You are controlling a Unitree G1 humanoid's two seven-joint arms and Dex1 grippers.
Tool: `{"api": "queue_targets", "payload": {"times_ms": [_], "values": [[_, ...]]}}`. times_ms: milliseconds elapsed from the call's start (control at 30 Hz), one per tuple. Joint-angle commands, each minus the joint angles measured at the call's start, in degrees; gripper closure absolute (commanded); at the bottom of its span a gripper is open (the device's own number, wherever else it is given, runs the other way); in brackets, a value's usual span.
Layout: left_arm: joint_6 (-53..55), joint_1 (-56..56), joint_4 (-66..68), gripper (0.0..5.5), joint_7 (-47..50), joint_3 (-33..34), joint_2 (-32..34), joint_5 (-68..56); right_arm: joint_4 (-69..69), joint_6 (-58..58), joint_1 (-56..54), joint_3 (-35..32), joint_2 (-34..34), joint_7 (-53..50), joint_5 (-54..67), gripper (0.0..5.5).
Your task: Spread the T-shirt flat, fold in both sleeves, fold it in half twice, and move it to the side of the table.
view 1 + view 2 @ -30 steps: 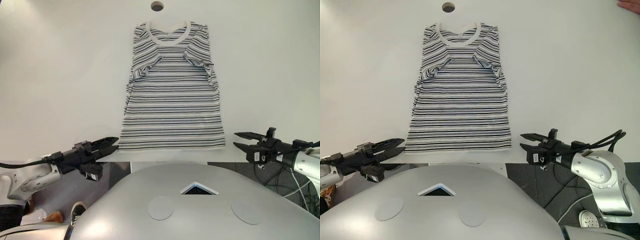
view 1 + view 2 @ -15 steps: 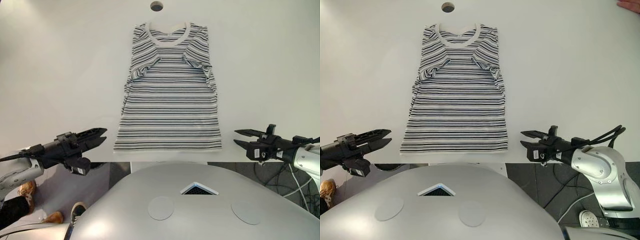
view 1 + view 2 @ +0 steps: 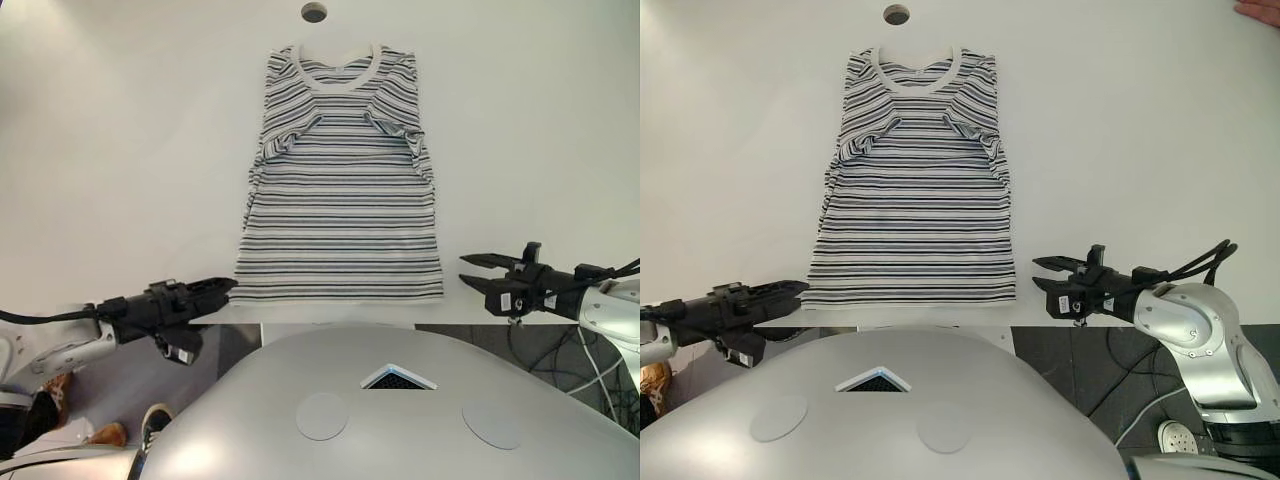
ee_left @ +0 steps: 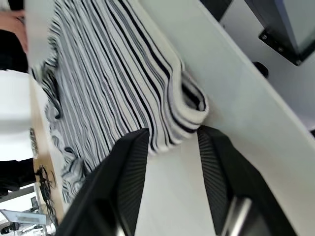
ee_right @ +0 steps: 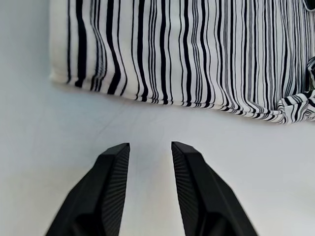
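Note:
A striped T-shirt (image 3: 340, 190) lies flat on the white table (image 3: 120, 150), neck away from me, both sleeves folded in over the chest. My left gripper (image 3: 226, 287) is open at the table's near edge, its tips at the shirt's near left hem corner. In the left wrist view that curled corner (image 4: 189, 105) sits just ahead of the gap of the left gripper (image 4: 172, 140). My right gripper (image 3: 468, 271) is open a short way right of the near right hem corner. In the right wrist view the right gripper (image 5: 149, 147) is over bare table, apart from the hem (image 5: 147, 83).
A dark round hole (image 3: 314, 12) is in the tabletop just beyond the collar. The table's near edge (image 3: 330, 322) runs right under the hem. Wide bare tabletop lies on both sides of the shirt. Cables (image 3: 560, 370) lie on the floor at the near right.
My left gripper, half a second ago farther out to the left, has come back to the near left hem corner. My right gripper has edged slightly toward the shirt.

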Motion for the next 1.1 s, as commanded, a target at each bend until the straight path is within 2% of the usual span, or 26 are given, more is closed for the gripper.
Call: {"api": "queue_targets", "payload": {"times_ms": [33,167,467,1100], "values": [[1.63,-1.48,-0.18,3.7,-0.74,-4.02,-1.24,4.65,0.76,0.09,-0.05,0.71,-1.24,0.36,-0.27,3.9],[2.98,-2.24,-1.51,3.7,-1.01,-5.43,-0.89,3.75,1.15,-0.65,0.49,0.88,-1.43,-0.01,-0.33,3.9],[8.13,-0.64,-5.05,5.45,-4.17,-5.39,1.22,-1.7,0.0,-0.96,-1.35,2.81,-3.08,1.24,0.52,3.9],[9.25,-1.42,-5.86,5.48,-4.0,-6.25,1.12,-1.39,-4.61,0.51,-4.6,10.52,-4.7,3.76,-1.4,3.9]]}}
